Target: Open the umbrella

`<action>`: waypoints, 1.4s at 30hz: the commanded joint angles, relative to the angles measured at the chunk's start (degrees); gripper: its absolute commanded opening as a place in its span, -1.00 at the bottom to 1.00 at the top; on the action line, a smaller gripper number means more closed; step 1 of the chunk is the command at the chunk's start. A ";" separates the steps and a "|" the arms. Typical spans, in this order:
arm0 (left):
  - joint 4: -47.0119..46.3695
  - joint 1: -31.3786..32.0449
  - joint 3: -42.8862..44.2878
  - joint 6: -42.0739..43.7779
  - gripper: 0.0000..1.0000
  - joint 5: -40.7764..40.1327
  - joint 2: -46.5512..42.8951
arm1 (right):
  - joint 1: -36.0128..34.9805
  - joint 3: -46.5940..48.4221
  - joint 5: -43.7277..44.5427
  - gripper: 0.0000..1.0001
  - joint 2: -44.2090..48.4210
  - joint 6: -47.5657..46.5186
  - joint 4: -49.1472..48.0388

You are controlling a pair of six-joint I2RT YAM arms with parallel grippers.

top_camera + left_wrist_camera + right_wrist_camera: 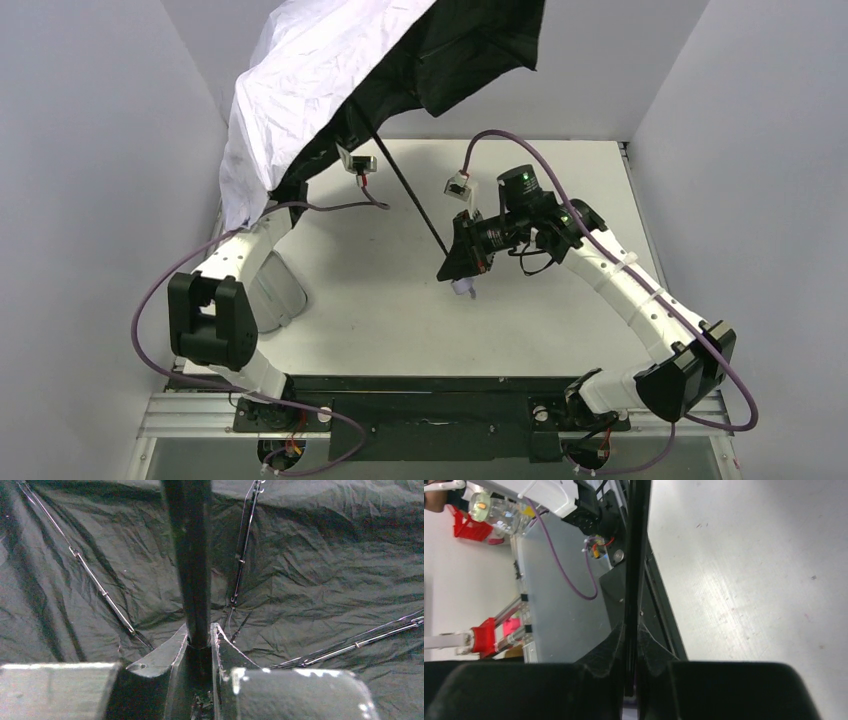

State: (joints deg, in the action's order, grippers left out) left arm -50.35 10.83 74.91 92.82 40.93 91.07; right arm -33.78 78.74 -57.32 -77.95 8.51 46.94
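The umbrella (310, 70) stands spread at the back left, pale canopy outside and black inside. Its thin black shaft (405, 190) slants down to the right toward a small pale handle (464, 289) well above the table. My right gripper (452, 262) is shut on the shaft just above the handle; in the right wrist view the fingers (616, 640) pinch the thin rod (634, 555). My left gripper (200, 630) is shut on the thicker black upper part of the shaft (187, 555) under the canopy, with ribs (102, 592) fanning out. The canopy hides its fingers from the top camera.
A pale grey fabric sleeve (278, 292) lies on the white table (540, 320) beside the left arm. White walls close in on the left, back and right. The canopy's edge hangs near the left wall. A black base rail (430, 395) runs along the near edge.
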 commanded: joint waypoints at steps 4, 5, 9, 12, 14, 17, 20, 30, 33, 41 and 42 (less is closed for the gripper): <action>-1.77 -6.95 9.39 3.62 -0.99 -8.24 3.50 | -1.36 -2.48 0.99 -1.00 4.63 -5.67 8.60; -1.51 -7.55 10.14 3.74 -0.97 -8.34 3.72 | -1.37 -2.46 1.07 -1.00 4.93 -6.08 8.87; -0.45 -8.78 12.05 4.19 -0.91 -9.49 5.07 | -1.49 -2.54 1.18 -1.00 5.04 -9.63 11.29; -0.13 -9.52 13.84 4.53 -0.85 -10.77 6.41 | -1.48 -2.44 2.04 -1.00 5.02 -11.29 13.17; 0.35 -9.88 15.09 4.56 -0.83 -12.52 7.14 | -1.47 -2.74 2.51 -1.00 5.05 -12.27 14.00; 0.92 -10.09 16.95 3.77 -0.82 -14.98 8.26 | -1.38 -3.80 3.68 -1.00 5.29 -13.33 14.68; 1.67 -10.21 18.75 2.20 -0.78 -18.04 8.72 | -0.91 -4.58 3.72 -1.00 5.21 -13.74 14.97; 4.14 -11.41 23.32 -0.66 -0.69 -24.45 11.03 | 0.18 -5.53 3.95 -1.00 5.24 -14.24 16.62; 5.81 -13.58 26.66 -1.34 -0.70 -25.42 12.62 | 0.45 -5.96 4.39 -1.00 5.71 -14.86 17.51; 9.28 -16.80 36.16 -3.47 -0.70 -31.02 17.61 | 0.91 -7.74 4.87 -1.00 6.80 -14.93 18.31; 9.38 -17.07 36.65 -3.64 -0.70 -31.27 18.26 | 0.86 -7.97 4.94 -1.00 6.87 -14.93 18.42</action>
State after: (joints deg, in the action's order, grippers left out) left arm -41.95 9.17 101.80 91.37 45.06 107.68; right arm -31.42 76.40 -44.99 -75.72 1.52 35.86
